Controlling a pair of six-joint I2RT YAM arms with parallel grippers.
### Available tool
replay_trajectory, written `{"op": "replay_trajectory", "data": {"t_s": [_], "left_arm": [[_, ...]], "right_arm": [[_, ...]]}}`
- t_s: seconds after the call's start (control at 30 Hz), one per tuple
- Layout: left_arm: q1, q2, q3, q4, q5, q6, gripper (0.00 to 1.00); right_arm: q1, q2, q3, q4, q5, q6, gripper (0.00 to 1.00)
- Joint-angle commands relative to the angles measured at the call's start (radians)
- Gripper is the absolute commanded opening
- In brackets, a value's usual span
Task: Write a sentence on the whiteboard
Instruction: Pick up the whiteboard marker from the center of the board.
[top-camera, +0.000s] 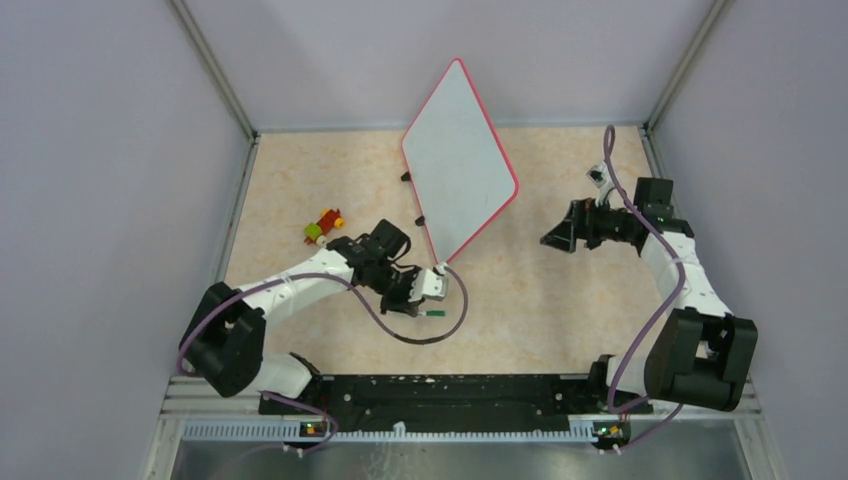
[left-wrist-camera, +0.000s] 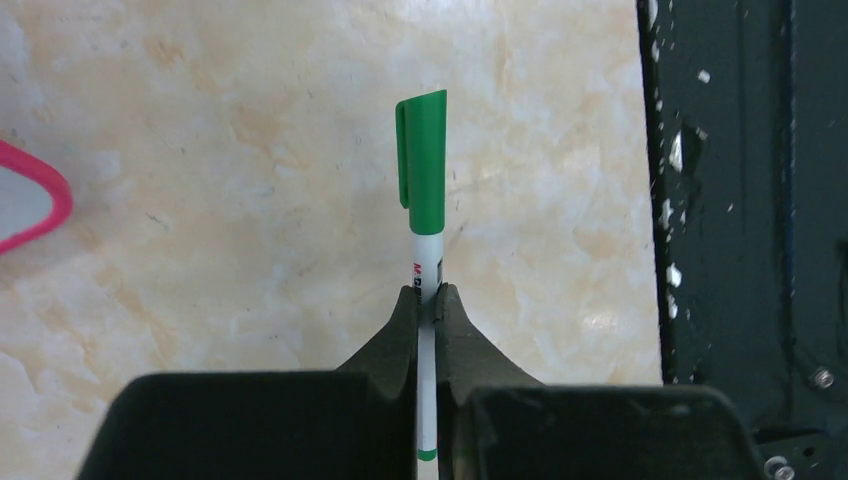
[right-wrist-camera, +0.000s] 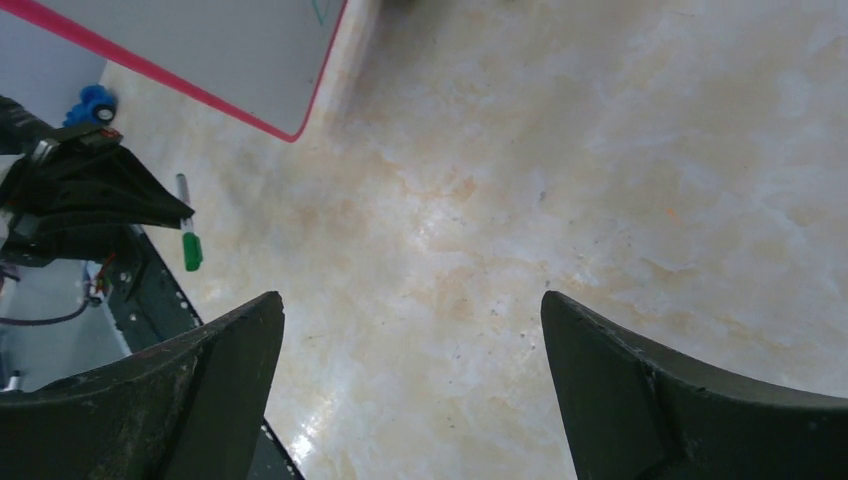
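Left gripper (left-wrist-camera: 427, 300) pinching a capped green marker (left-wrist-camera: 422, 160), right gripper (right-wrist-camera: 410, 300) spread wide, holding nothing. Whiteboard (top-camera: 460, 160) face too washed out to read; small toy (top-camera: 323, 227) on the counter (top-camera: 560, 300) is just a colourful blur.

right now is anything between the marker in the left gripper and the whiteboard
Nothing visible lies on the table between the left gripper and the whiteboard near corner. The marker has its green cap on, though, covering the tip.
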Motion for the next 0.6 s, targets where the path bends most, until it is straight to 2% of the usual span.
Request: {"op": "replay_trajectory", "data": {"t_s": [0.0, 0.1, 0.23, 0.4, 0.57], "left_arm": [[-0.034, -0.008, 0.073, 0.094, 0.074, -0.289, 0.0], [-0.034, -0.013, 0.14, 0.118, 0.092, -0.425, 0.0], [-0.035, -0.032, 0.239, 0.111, 0.133, -0.545, 0.0], [-0.048, -0.013, 0.362, 0.074, 0.099, -0.601, 0.0], [-0.057, -0.03, 0.379, 0.171, 0.104, -0.685, 0.0]], "right_arm": [[0.001, -0.025, 0.016, 0.004, -0.191, 0.045, 0.95], [0.033, -0.065, 0.009, 0.02, -0.26, 0.115, 0.93], [0.129, -0.136, 0.025, 0.052, -0.26, 0.224, 0.93], [0.241, -0.173, 0.039, 0.092, -0.316, 0.338, 0.91], [0.32, -0.197, 0.047, 0.107, -0.301, 0.41, 0.86]]}}
